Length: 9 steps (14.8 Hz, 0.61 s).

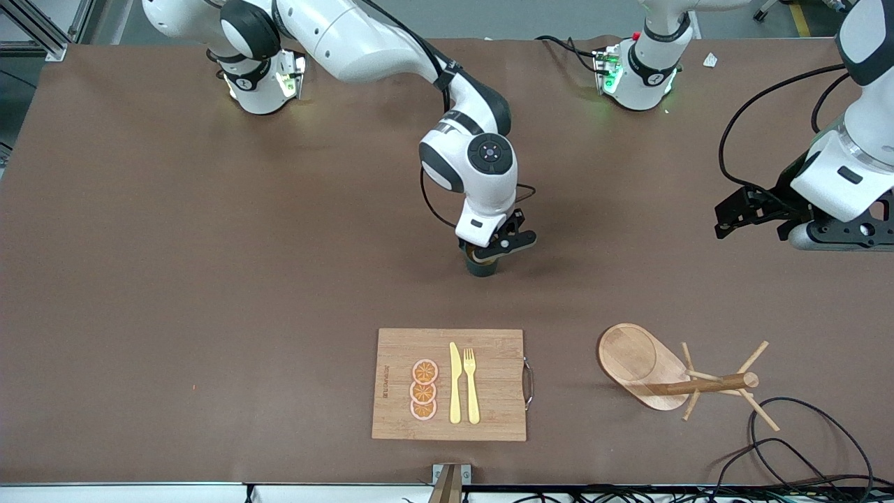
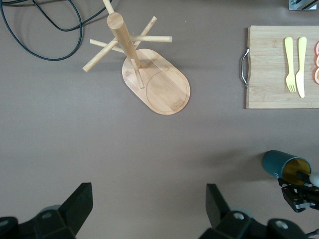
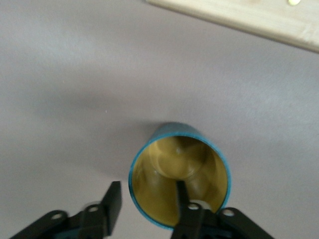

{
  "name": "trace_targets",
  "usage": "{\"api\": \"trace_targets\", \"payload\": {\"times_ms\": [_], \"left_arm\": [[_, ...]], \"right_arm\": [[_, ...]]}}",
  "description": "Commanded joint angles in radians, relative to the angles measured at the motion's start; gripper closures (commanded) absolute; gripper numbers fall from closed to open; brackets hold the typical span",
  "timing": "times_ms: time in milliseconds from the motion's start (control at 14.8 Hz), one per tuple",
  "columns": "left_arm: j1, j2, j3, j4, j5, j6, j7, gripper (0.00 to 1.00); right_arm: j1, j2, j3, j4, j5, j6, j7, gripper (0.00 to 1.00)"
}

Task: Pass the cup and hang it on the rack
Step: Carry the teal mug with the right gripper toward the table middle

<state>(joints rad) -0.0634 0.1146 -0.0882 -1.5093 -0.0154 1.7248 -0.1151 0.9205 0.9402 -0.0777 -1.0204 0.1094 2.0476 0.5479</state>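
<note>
The dark teal cup (image 1: 482, 266) stands upright on the table, mid-table, farther from the front camera than the cutting board. In the right wrist view its yellowish inside (image 3: 179, 174) faces up. My right gripper (image 1: 490, 251) (image 3: 148, 191) is at its rim and open. One finger sits inside the cup clear of the wall. The other is outside, with a gap to the wall. The wooden rack (image 1: 646, 363) (image 2: 159, 84) stands toward the left arm's end. My left gripper (image 1: 726, 218) (image 2: 148, 199) hangs open and empty over bare table at that end. The cup (image 2: 281, 164) shows there too.
A wooden cutting board (image 1: 489, 349) (image 2: 269, 69) with a metal handle, orange slices, a yellow knife and a fork lies near the front edge. Black cables (image 1: 803, 433) loop on the table beside the rack. The board's edge (image 3: 249, 15) shows in the right wrist view.
</note>
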Motion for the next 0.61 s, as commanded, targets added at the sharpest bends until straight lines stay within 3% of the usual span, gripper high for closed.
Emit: {"api": "trace_targets", "payload": {"times_ms": [0,337,539], "left_arm": [[0.008,-0.007,-0.002,0.000,0.008,-0.007,0.005,0.00],[-0.009,-0.007,-0.013,0.000,0.008,-0.007,-0.011,0.00],[-0.030,-0.003,-0.047,0.001,0.011,-0.007,-0.043,0.00]], "right_arm": [[-0.034,-0.053,0.006,-0.003,-0.008,-0.015,0.018,0.00],[-0.236,-0.145,0.007,-0.003,-0.005,-0.079,0.004,0.00],[-0.359,-0.185,0.007,-0.004,-0.008,-0.102,-0.115,0.00]]}}
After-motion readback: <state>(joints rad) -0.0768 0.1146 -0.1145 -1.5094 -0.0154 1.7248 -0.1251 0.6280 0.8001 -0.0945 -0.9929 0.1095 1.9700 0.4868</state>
